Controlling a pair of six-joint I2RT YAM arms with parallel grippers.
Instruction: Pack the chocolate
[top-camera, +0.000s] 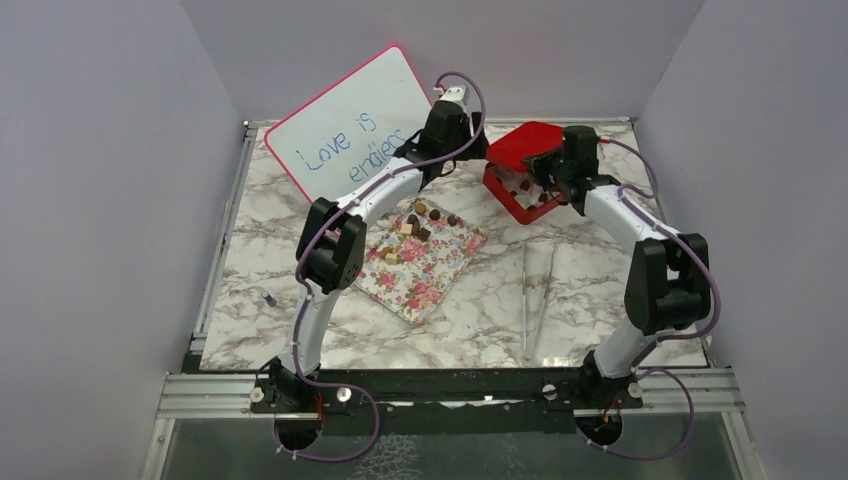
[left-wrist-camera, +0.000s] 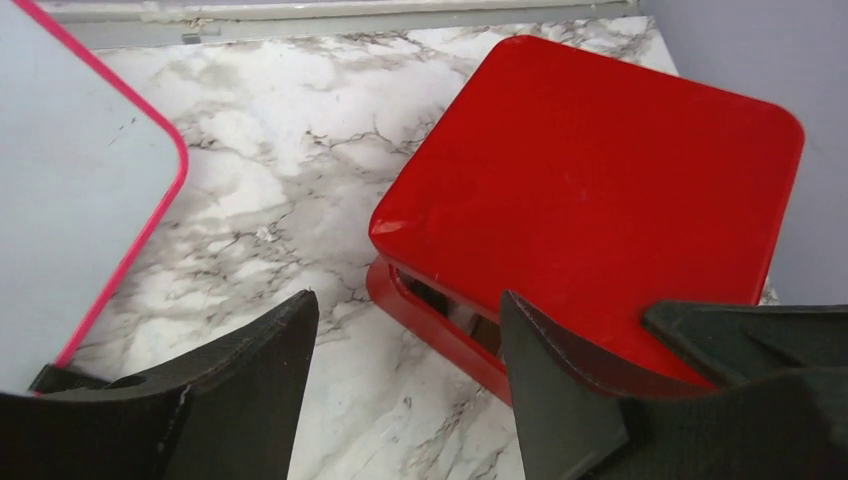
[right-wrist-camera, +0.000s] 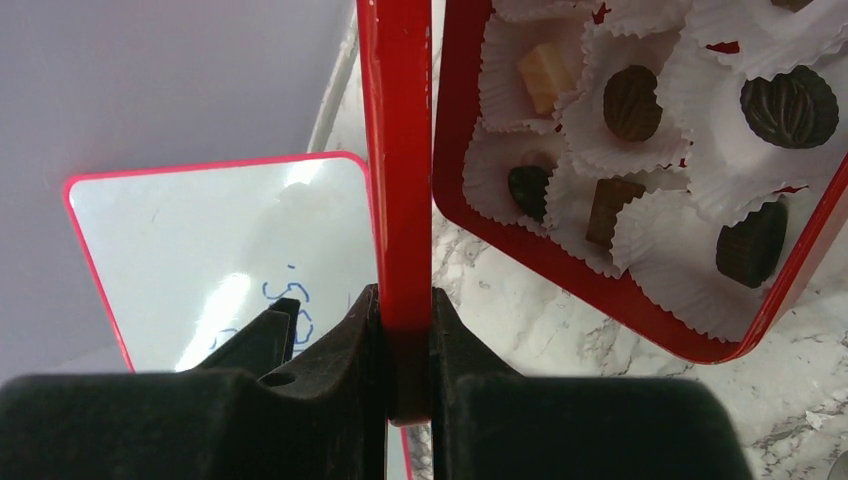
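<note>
Holding the lid (right-wrist-camera: 398, 150) tilted above the red box (right-wrist-camera: 600, 290), likely to close it.
Its edge is pinched by the right claw (right-wrist-camera: 408, 330); chocolate (right-wrist-camera: 632, 102) is seated inside the box, more on a tray (top-camera: 432, 280) beside it; the left claw (left-wrist-camera: 405, 300) is open.

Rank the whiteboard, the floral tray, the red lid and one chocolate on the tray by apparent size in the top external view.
1. whiteboard
2. floral tray
3. red lid, tilted and partly hidden, so possibly understated
4. chocolate, by far the smallest
</note>
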